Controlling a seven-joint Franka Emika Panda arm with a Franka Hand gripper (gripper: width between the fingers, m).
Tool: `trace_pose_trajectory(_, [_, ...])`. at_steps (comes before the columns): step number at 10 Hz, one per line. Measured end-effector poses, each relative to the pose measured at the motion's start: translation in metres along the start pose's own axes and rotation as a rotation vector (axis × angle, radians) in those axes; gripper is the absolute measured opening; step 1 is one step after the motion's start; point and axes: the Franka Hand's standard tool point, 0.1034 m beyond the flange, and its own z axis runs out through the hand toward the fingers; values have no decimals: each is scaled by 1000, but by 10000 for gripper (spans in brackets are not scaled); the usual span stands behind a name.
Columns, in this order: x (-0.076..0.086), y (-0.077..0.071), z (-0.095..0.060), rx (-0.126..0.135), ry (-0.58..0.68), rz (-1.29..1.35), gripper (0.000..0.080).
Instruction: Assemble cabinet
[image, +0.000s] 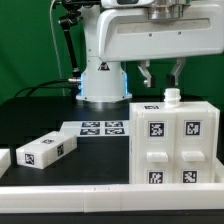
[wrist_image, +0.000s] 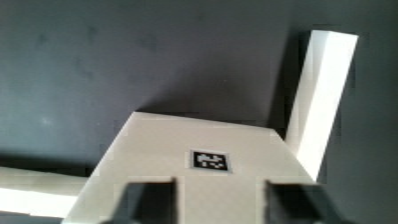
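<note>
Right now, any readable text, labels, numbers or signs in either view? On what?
No words or numbers can be read in either view.
Cabinet: black-and-white tags, patterns only.
Block: tags, no text.
Marker board: four tags, no text.
Robot base: triangle sign, symbol too blurred.
Wrist view: one tag on a white panel, no text.

on the table (image: 40, 115) the cabinet (image: 170, 140) stands at the exterior view's right, a loose block (image: 47, 150) lies well apart at the exterior view's left, the marker board (image: 102, 128) lies between them farther back, and the robot base (image: 105, 85) stands behind that board.
</note>
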Motion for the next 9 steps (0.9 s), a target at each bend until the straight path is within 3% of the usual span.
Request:
trace_pose_trajectory(1, [-4, 2, 1, -1, -5, 20, 383])
trace_pose_trajectory(2, [-17, 11, 6, -5, -24, 54, 519])
trace_pose_trajectory(3, [-32, 27, 11, -11, -44, 93, 519])
trace_pose_trajectory(4, [-42, 42, 17, -18, -52, 142, 714])
trace_pose_trajectory(5, [-50, 56, 24, -24, -43, 165, 773])
trace_pose_trajectory(8, [-69, 103, 40, -44, -18, 89, 799])
trace_pose_trajectory(9, [-68, 101, 40, -44, -18, 98, 799])
